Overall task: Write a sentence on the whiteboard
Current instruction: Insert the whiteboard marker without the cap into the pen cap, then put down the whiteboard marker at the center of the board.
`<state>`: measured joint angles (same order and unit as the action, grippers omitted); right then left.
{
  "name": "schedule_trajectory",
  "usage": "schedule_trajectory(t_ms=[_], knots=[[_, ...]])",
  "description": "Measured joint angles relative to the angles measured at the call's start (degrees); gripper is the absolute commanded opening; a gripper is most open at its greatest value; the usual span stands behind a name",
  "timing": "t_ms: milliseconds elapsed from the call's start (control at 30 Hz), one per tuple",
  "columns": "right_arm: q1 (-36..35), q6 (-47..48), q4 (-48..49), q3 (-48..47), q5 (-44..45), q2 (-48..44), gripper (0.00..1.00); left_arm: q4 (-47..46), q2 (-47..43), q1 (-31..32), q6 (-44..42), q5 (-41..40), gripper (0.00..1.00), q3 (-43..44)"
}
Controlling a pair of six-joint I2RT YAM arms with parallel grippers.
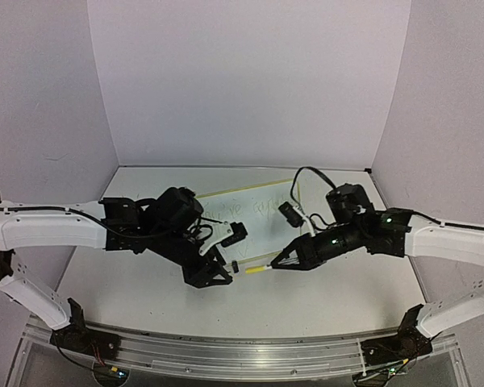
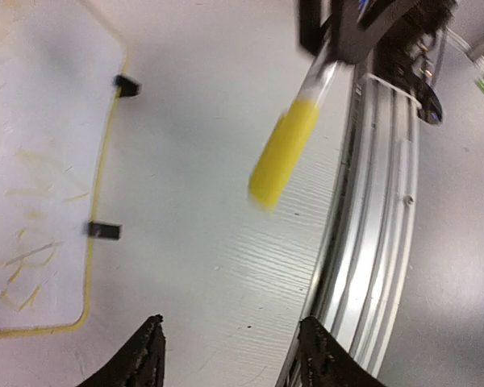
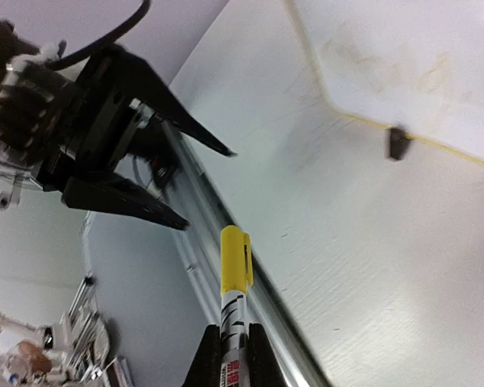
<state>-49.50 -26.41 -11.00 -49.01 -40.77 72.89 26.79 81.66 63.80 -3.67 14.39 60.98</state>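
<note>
Nearest the arm bases, the right gripper [image 3: 228,355] was clamped on the barrel of a marker [image 3: 234,290]. Its yellow cap [image 2: 284,153] was fitted and pointed toward the left gripper [image 1: 226,271], whose jaws stood apart and empty, just clear of the cap. Beyond both, the whiteboard [image 1: 258,235] lay on the table [image 1: 145,298], bearing the faint sentence [image 1: 262,210].

White arm shells [image 1: 48,230], black joints [image 1: 125,218], black pointed left claw [image 3: 208,189].
</note>
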Motion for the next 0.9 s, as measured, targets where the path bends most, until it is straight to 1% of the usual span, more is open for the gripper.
schedule_trajectory(t_ms=[67,167,300,400,467,567,667,833,867,900], knots=[[3.4,1.3,-4.4,-0.3,5.6,-4.1,0.00,0.0,-3.9,-2.7,1.8,-3.1,0.66,-3.2],[6.4,2.5,-10.9,-1.8,14.6,-6.3,0.00,1.0,-8.3,-5.4,4.5,-8.0,0.70,-5.9],[11.2,3.3,-16.8,-2.4,25.1,-5.4,0.00,2.8,-12.0,-8.9,6.9,-12.6,0.71,-6.4],[16.1,3.9,-17.8,-2.1,32.2,-3.4,0.00,4.0,-13.9,-15.2,8.3,-14.5,0.71,-6.4],[18.6,4.4,-16.9,-1.7,36.9,-1.3,0.00,4.3,-14.5,-19.4,9.3,-15.3,0.72,-6.4],[20.6,4.9,-13.1,-0.5,41.4,1.6,0.00,4.5,-15.0,-24.7,12.0,-16.9,0.73,-6.4],[22.4,5.0,-5.4,1.5,43.9,4.9,0.02,4.0,-16.4,-27.3,16.5,-19.6,0.77,-6.8],[24.7,5.2,5.6,2.5,45.5,12.0,0.18,-1.2,-21.8,-27.8,23.9,-23.0,0.79,-10.9],[25.0,5.4,7.2,2.5,45.6,13.1,0.23,-1.8,-22.1,-27.9,24.9,-23.8,0.80,-11.3],[25.2,5.6,8.5,2.5,45.6,13.9,0.31,-2.4,-22.1,-27.9,25.6,-24.6,0.80,-11.4]])
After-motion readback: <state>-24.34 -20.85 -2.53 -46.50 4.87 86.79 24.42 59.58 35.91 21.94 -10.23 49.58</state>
